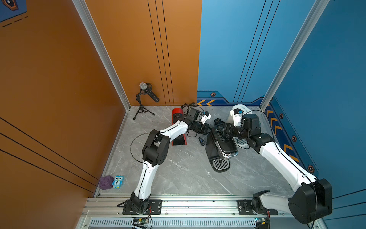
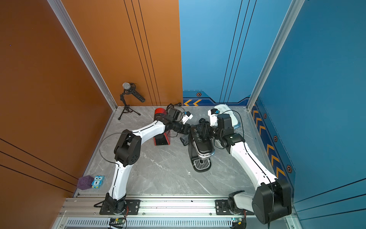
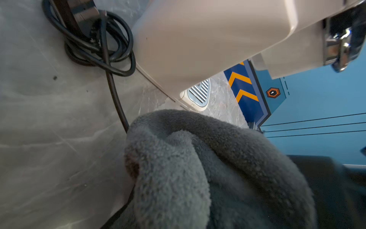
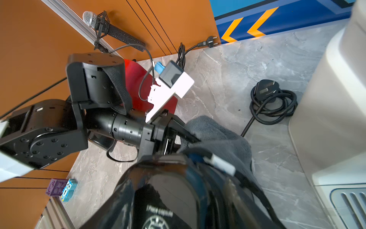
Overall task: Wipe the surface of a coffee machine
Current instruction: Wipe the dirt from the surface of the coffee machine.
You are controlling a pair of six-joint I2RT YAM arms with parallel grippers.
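Right of the middle of the grey marble bench [image 1: 178,170], the glossy black coffee machine [image 1: 226,147] stands with the right gripper [image 1: 223,129] astride its top, jaws wide around it, likely to steady it. The left gripper [image 4: 189,136], clamped on a grey fleece cloth [image 3: 198,168], reaches across, elbow bent, holding the cloth against the machine's rear flank for wiping.

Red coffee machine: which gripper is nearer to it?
Left. The left gripper, shut on the grey cloth, sits between the red coffee machine and the black coffee machine. The right gripper is farther off, over the black one's top.
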